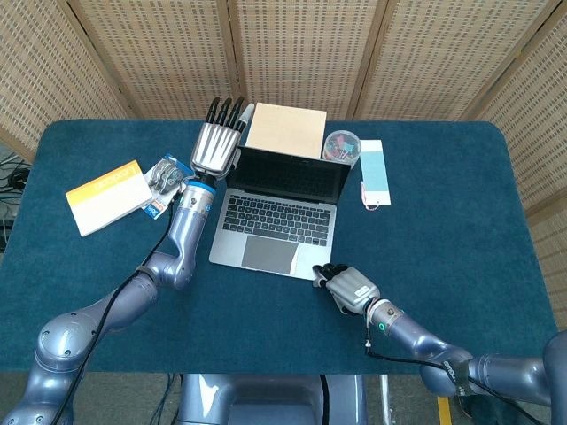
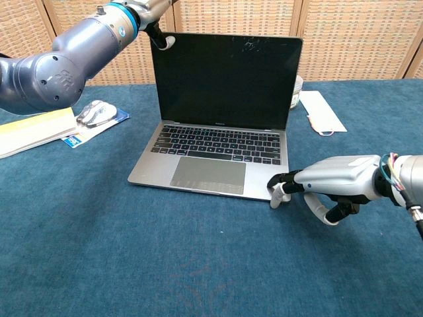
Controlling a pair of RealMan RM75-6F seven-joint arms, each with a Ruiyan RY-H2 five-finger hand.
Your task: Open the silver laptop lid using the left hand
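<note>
A staged test bench, probably in a lab, is suggested: a table [image 1: 461, 266] covered in blue cloth is enclosed by woven folding screens [image 1: 292, 53] beyond the hands, and office items are laid out on it.

The silver laptop [image 2: 218, 132] stood open on the blue tabletop [image 2: 132, 264], its dark screen upright, keyboard facing the robot.

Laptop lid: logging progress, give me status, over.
Left hand at the lid's top corner, fingers straight. Right hand touching the base's front corner. Laptop open, screen upright. Nothing blocking.
</note>
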